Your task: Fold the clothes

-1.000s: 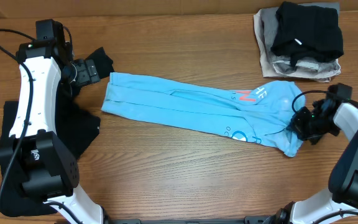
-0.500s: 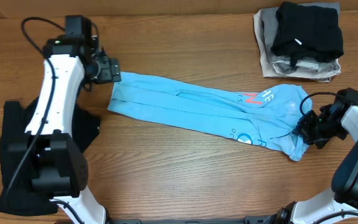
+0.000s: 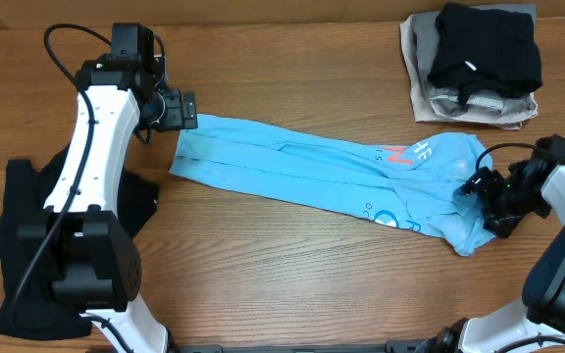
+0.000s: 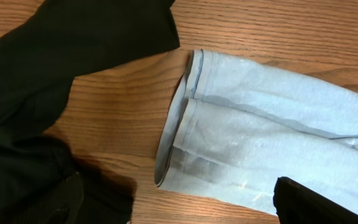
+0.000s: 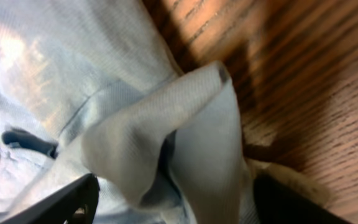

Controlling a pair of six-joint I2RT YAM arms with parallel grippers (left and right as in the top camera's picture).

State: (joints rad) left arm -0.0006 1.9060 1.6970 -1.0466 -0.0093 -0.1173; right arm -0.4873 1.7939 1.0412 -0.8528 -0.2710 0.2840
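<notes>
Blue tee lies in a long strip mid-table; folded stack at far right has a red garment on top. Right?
No. The top garment of the stack is black, not red, per the overhead view. The blue tee does lie in a long strip mid-table, the stack at far right.

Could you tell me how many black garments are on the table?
2: a black top spread at left, a folded one atop the top-right pile; more may hide beneath.
</notes>
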